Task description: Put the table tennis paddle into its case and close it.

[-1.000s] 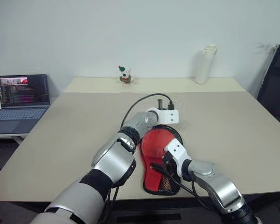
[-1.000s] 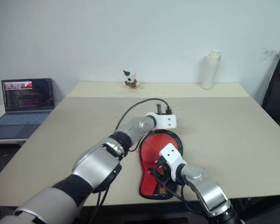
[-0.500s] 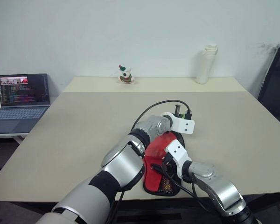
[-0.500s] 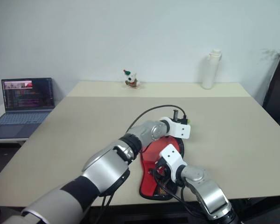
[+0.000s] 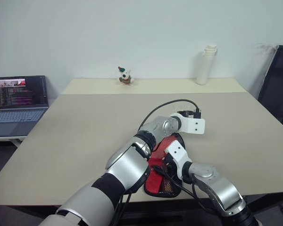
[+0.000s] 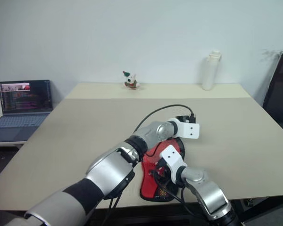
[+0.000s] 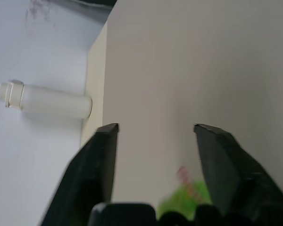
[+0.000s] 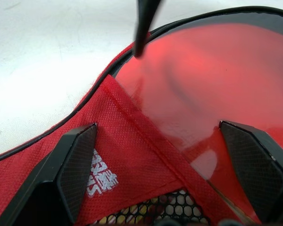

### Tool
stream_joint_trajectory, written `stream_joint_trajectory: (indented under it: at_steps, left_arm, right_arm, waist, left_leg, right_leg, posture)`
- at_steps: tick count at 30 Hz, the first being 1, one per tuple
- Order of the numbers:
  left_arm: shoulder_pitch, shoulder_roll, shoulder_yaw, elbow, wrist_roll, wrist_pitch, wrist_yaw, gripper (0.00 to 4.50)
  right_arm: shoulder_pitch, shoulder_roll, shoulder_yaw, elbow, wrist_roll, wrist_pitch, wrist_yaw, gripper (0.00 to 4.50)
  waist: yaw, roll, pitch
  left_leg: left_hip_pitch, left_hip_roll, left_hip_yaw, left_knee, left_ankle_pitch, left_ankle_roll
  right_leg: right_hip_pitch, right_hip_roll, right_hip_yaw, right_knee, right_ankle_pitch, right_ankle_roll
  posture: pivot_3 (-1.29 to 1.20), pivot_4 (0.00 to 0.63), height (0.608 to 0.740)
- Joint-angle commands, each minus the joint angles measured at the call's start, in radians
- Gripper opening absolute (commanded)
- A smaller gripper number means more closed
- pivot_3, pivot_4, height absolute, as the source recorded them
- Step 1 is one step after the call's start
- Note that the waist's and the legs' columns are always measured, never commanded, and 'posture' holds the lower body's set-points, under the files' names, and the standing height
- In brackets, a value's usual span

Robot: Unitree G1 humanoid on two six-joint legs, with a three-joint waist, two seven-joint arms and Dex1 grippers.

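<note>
Half of the job looks done, at a guess: the table tennis paddle [image 8: 212,103] lies inside the case [image 5: 161,176], its glossy red face showing through the open mouth in the right wrist view, with the red fabric flap and its white logo covering only the lower part. The case rests on the worktop [image 5: 85,127] near the front edge, between the two arms, with its black mesh pocket toward the robot. Closing is what remains; the black rim of the case stands apart from the flap, so the zip reads as not yet drawn round, though the zip pull itself cannot be made out. The right hand [image 8: 170,183] hovers low over the case with its fingers spread wide on either side of the flap, holding nothing. The left hand [image 5: 196,114] is just past the far end of the case, above bare worktop, its fingers also apart and empty in its own wrist view, where something small and green blurs at their base. A white bottle [image 5: 203,65] stands well away at the back.
</note>
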Motion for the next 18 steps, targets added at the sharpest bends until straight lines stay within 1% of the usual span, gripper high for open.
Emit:
stream_joint_trajectory:
  at_steps: [1, 2, 4, 11, 15, 18]
  left_arm:
    - [-0.033, 0.003, 0.04, -0.04, -0.046, -0.021, -0.028, 4.16]
    - [-0.032, 0.004, 0.048, -0.041, -0.057, -0.023, -0.037, 4.47]
    - [-0.031, 0.009, 0.066, -0.045, -0.077, -0.03, -0.05, 4.47]
    - [-0.036, 0.084, 0.211, -0.07, -0.221, -0.034, -0.087, 4.47]
    - [-0.015, 0.153, 0.282, -0.09, -0.296, -0.043, -0.117, 4.47]
    - [0.023, 0.216, 0.37, -0.11, -0.392, -0.022, -0.173, 4.47]
  right_arm:
    - [0.023, -0.007, 0.031, 0.08, 0.004, 0.057, 0.015, 4.5]
    - [0.019, -0.006, 0.03, 0.083, 0.005, 0.057, 0.016, 4.5]
    - [0.009, -0.005, 0.026, 0.09, 0.007, 0.056, 0.018, 4.5]
    - [-0.03, -0.004, -0.019, 0.073, 0.047, 0.06, 0.05, 4.5]
    - [-0.036, -0.014, -0.059, 0.0, 0.096, 0.093, 0.074, 4.5]
    - [-0.04, -0.026, -0.104, -0.072, 0.14, 0.138, 0.087, 4.5]
  waist:
    - [0.0, 0.0, 0.0]
    - [0.0, 0.0, 0.0]
    - [0.0, 0.0, -0.001]
    - [-0.003, 0.0, -0.001]
    - [-0.003, 0.0, -0.001]
    - [-0.003, 0.0, -0.001]
  left_leg:
    - [0.0, 0.0, 0.0, 0.0, 0.0, 0.0]
    - [0.0, 0.0, 0.0, 0.0, 0.0, 0.0]
    - [0.0, 0.0, 0.0, 0.0, 0.0, 0.0]
    - [0.003, 0.001, 0.001, 0.001, 0.0, 0.0]
    - [0.002, 0.001, 0.001, 0.001, 0.0, 0.0]
    - [0.001, 0.001, 0.001, 0.001, 0.0, 0.0]
  right_leg:
    - [0.0, 0.0, 0.0, 0.0, 0.0, 0.0]
    - [0.0, 0.0, 0.0, 0.0, 0.0, 0.0]
    - [0.0, 0.0, 0.0, 0.001, 0.0, 0.0]
    - [0.0, 0.0, 0.001, 0.004, 0.0, 0.0]
    - [0.0, 0.0, 0.002, 0.005, 0.0, 0.0]
    - [-0.002, 0.0, 0.002, 0.005, 0.0, 0.0]
  posture:
    - [0.0, 0.15, 0.74]
    - [0.0, 0.15, 0.74]
    - [0.0, 0.15, 0.74]
    - [0.0, 0.15, 0.74]
    - [0.0, 0.15, 0.74]
    - [0.0, 0.15, 0.74]
